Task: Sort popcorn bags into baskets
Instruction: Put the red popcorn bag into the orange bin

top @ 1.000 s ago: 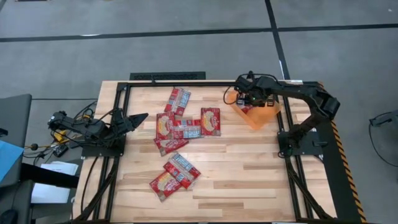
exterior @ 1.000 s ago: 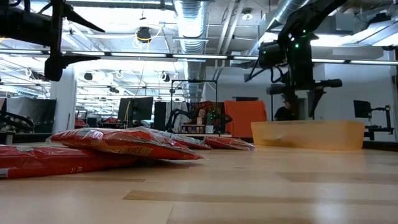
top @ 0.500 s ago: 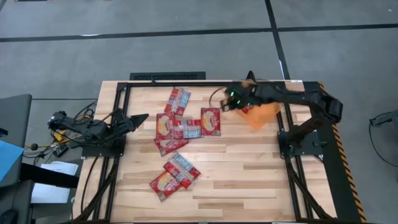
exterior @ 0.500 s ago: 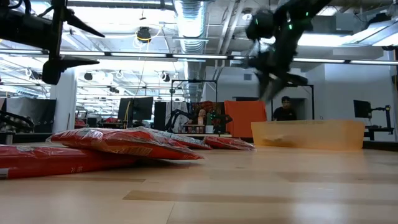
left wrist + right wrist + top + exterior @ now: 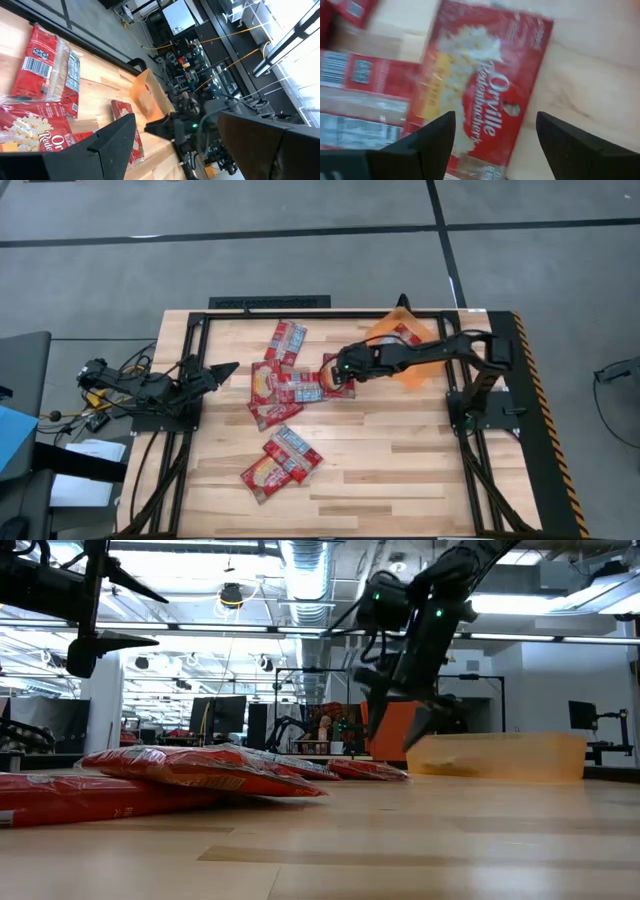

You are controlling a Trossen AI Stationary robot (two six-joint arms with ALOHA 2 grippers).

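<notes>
The popcorn bags [image 5: 300,380] lie in two groups on the desk [image 5: 400,460]: a larger overlapping cluster of red packets toward the far edge, left of centre, and a smaller pair [image 5: 280,463] nearer the front edge, well apart from the first group. One packet [image 5: 338,375] at the right end of the far cluster lies face up, its yellow-cream popcorn picture and white lettering plain in the right wrist view [image 5: 485,95]. The right gripper [image 5: 332,372] hangs directly over this packet, its two dark fingers [image 5: 427,142] spread wide to either side of it and gripping nothing; whether the fingertips touch the packet cannot be told. The right arm [image 5: 430,355] reaches across from its base near the right edge of the desk. The orange basket [image 5: 405,352] sits toward the far right corner, partly under that arm; a red packet can be seen inside it. In the low view it shows as a shallow pale-orange tray [image 5: 495,755] standing flat on the wood. The left gripper [image 5: 218,370] waits near the left edge of the desk, raised clear of the surface, fingers apart and holding nothing.
</notes>
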